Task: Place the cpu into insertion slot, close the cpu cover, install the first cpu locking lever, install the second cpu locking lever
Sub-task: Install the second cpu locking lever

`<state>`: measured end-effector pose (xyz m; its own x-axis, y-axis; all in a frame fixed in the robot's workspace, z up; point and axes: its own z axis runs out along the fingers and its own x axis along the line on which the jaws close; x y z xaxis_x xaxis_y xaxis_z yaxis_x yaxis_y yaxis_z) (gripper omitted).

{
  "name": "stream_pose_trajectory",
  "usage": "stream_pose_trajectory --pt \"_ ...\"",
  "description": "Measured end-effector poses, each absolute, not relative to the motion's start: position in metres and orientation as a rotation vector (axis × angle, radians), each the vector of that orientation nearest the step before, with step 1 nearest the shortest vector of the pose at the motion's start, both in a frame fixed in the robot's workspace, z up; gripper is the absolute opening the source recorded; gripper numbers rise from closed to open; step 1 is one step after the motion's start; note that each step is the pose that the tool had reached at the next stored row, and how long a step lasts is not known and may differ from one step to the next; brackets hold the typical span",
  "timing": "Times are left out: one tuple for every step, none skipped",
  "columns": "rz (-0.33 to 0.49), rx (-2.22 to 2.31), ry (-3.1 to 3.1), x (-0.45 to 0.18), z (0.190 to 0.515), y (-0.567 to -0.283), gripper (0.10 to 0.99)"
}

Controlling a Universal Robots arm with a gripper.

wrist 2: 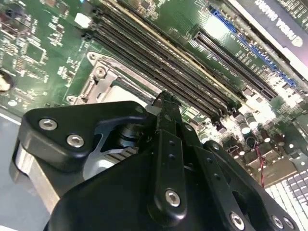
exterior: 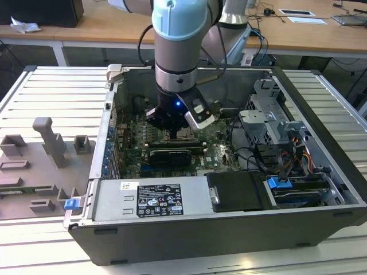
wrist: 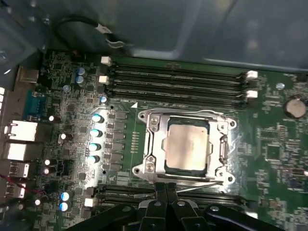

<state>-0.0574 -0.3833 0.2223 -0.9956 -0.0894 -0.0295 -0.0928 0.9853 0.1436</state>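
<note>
In the first wrist view the cpu (wrist: 186, 144), pale silvery-beige, lies flat in the insertion slot (wrist: 139, 169). The cpu cover (wrist: 155, 144) is down around it as a silvery frame, with the chip showing through its window. A thin metal locking lever (wrist: 204, 185) runs along the socket edge nearest my gripper (wrist: 167, 188). The two black fingertips are pressed together right at that lever's end. In the second wrist view a finger (wrist 2: 167, 144) points down at the socket's corner (wrist 2: 103, 84). The exterior view shows my gripper (exterior: 172, 133) low inside the computer case, over the socket (exterior: 184, 135).
Long black memory slots (wrist: 178, 79) flank the socket on both sides. In the exterior view a black expansion card (exterior: 169, 156), the power supply (exterior: 149, 199), a drive cage (exterior: 269, 120) and cables (exterior: 252, 157) crowd the case. A grey fixture (exterior: 51, 143) stands outside at the exterior view's left.
</note>
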Motion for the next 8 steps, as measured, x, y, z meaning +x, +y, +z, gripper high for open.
stream_pose_trajectory --pt "0.230 -0.147 3.107 -0.0582 0.2190 -0.3833 0.106" --pt "0.235 -0.150 3.106 -0.0592 0.2149 -0.3833 0.106" --pt "0.263 -0.154 3.103 -0.0612 0.2137 -0.3841 0.106" --pt "0.303 -0.155 3.098 -0.0629 0.2133 -0.3860 0.106" --pt "0.323 -0.155 3.096 -0.0637 0.2130 -0.3872 0.106" --pt "0.335 -0.155 3.094 -0.0643 0.2126 -0.3883 0.106" --pt "0.349 -0.155 3.092 -0.0651 0.2118 -0.3900 0.106" --pt "0.357 -0.156 3.091 -0.0654 0.2112 -0.3916 0.106"
